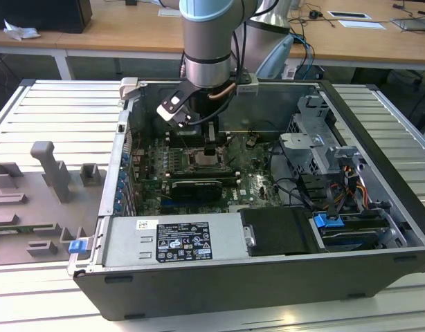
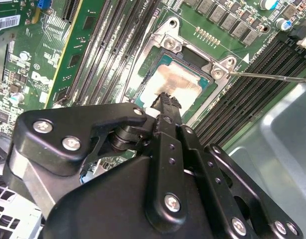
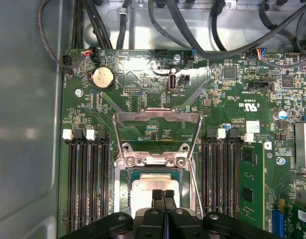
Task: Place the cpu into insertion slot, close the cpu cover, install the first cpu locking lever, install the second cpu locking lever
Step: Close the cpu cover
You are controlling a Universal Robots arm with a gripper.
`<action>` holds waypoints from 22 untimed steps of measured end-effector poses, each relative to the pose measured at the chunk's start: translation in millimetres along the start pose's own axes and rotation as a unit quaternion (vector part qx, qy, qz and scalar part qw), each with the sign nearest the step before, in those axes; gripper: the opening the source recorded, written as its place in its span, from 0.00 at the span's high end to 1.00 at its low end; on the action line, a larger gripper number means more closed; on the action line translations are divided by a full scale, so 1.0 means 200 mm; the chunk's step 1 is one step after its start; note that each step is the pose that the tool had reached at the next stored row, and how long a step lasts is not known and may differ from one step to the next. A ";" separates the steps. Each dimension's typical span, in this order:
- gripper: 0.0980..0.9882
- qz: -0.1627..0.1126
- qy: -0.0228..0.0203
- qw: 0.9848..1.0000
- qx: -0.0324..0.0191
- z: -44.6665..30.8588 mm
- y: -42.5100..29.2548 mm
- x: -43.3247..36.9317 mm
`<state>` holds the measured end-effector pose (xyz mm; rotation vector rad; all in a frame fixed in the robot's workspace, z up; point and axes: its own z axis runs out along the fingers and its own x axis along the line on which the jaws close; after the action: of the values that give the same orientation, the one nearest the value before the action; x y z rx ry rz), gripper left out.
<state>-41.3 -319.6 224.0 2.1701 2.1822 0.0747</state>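
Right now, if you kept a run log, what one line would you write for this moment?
cpu: lying in insertion slot | cpu cover: open, not over cpu | pincer: shut, tips over cpu top

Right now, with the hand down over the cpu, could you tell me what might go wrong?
1. The shut hand is over the cpu, seemingly off its centre; a push there might tilt it.
2. The cover is open just beyond the hand and could be knocked.
3. A thin lever lies beside the cpu and may snag the hand.
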 end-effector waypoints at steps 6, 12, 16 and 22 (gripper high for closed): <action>0.99 0.000 0.000 1.000 0.000 -0.003 0.000 0.000; 0.99 0.000 0.000 1.000 0.000 -0.020 0.001 0.000; 0.99 0.000 0.000 1.000 0.000 -0.026 0.007 0.000; 0.99 0.000 0.001 1.000 0.000 -0.159 0.035 -0.002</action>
<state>-36.8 -319.6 256.2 2.1718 2.1836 0.0773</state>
